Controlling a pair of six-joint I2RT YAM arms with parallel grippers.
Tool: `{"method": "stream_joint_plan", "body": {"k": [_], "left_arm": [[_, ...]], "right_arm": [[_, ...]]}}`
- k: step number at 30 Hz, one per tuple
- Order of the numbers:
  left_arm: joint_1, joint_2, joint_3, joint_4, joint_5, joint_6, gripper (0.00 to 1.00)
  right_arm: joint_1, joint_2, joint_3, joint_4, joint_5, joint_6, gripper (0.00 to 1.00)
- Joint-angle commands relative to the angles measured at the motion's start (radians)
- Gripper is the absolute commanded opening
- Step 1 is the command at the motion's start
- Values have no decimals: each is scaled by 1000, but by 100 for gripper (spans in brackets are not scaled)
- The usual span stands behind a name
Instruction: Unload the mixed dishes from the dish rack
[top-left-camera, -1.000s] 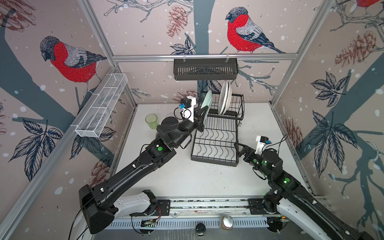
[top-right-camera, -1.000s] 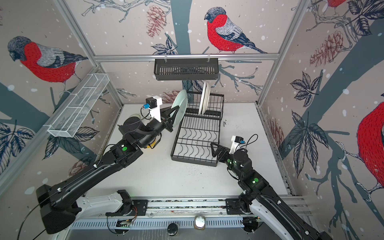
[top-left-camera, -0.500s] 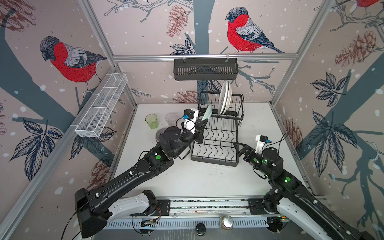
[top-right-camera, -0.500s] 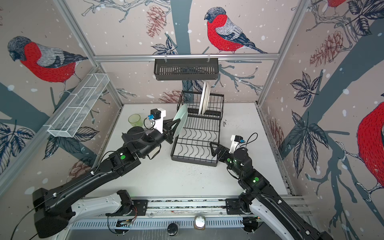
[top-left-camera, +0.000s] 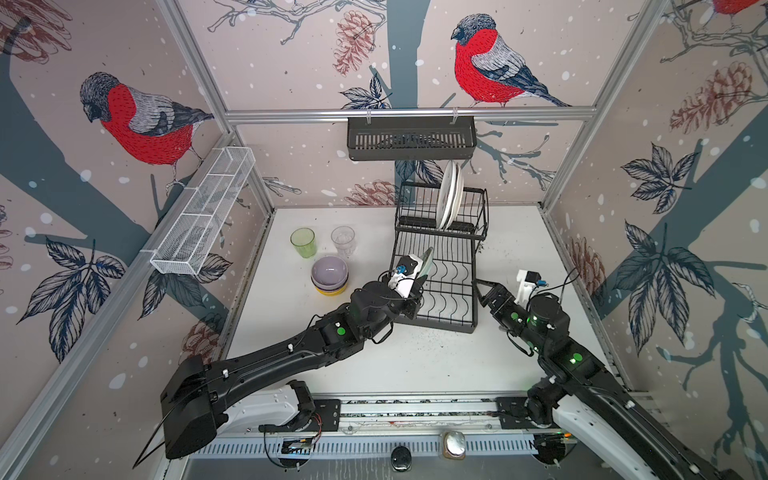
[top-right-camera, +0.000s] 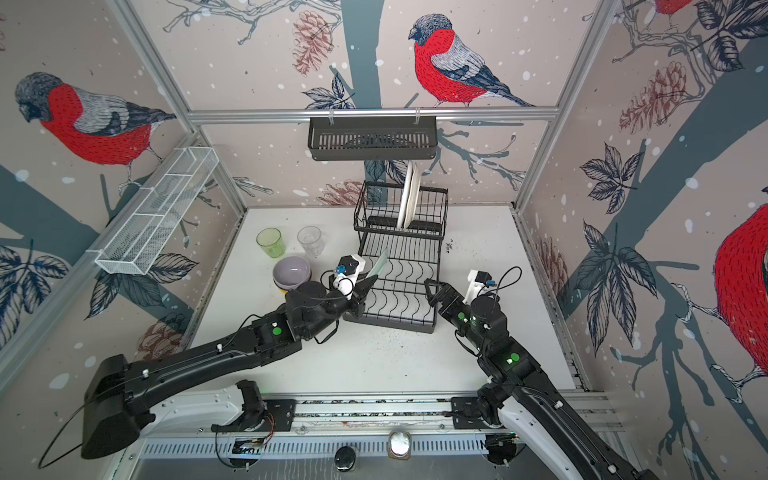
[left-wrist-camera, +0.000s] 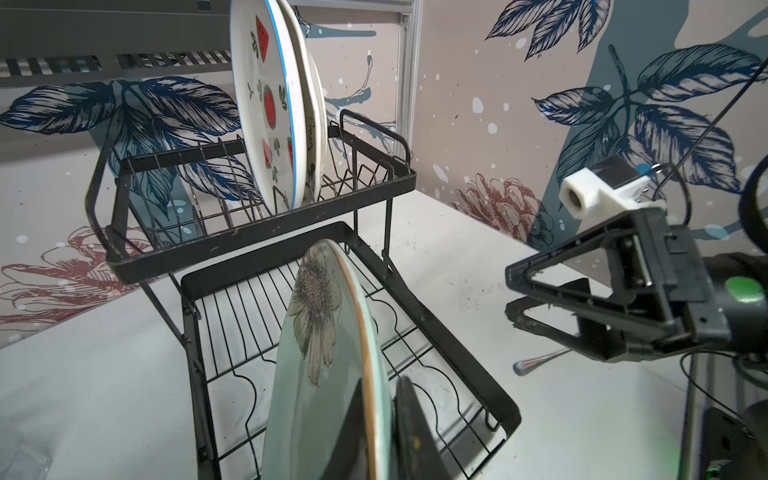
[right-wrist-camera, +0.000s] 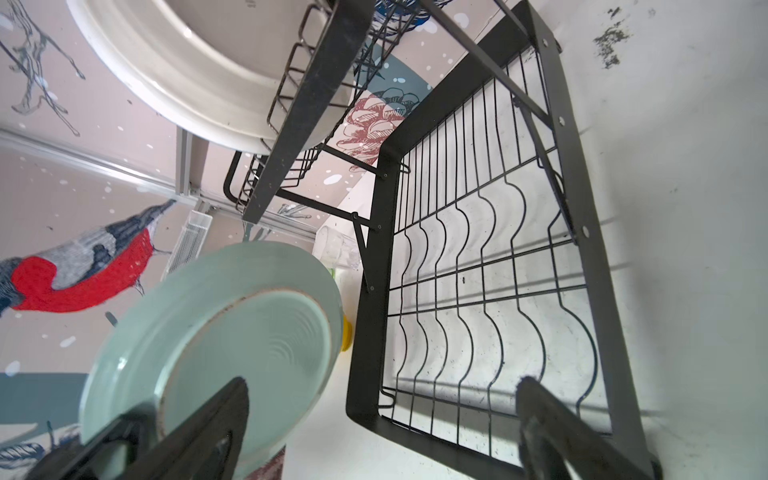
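My left gripper is shut on the rim of a pale green plate, held on edge above the left side of the dish rack's lower tier. A patterned white plate and a plain white plate stand in the raised tier. On the table to the left are a green glass, a clear glass and a lilac bowl stacked on other bowls. My right gripper is open and empty by the rack's right front.
A metal spoon lies on the table under my right gripper. A dark slatted basket hangs on the back rail. A long white mesh trough hangs on the left wall.
My left gripper has come down and toward the front with the green plate, away from the raised tier, uncovering the glasses and bowls. The right arm has moved only slightly, to the right and back.
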Motion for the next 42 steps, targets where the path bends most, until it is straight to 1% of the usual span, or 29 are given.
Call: {"method": "stream_joint_plan", "body": {"k": [1,6,11,17,22,28,33,37,42], "left_arm": [[-19,24,-17,257,-43,85,0],[-52,90,-18,344,-24,153,0],[-74,171,-2,382,-25,199,0],[-91,261,16,400,-34,228,0],[-126,342,60,391,-70,298,0],[-149,423,116,393,-31,357,0],[-204,490,162,392,-100,472,0],[-248,535,186,408,-157,555,0],[-276,559,189,451,-206,621,0]], "right_arm": [[-39,11,1,30,-58,72,100],[-126,45,11,32,-159,116,99],[-160,77,8,50,-212,140,99],[-175,75,17,43,-230,143,99],[-188,54,14,45,-232,152,100],[-198,50,12,52,-257,152,98],[-208,70,24,18,-280,131,98],[-223,99,48,-20,-309,116,95],[-241,108,55,-44,-322,110,86]]}}
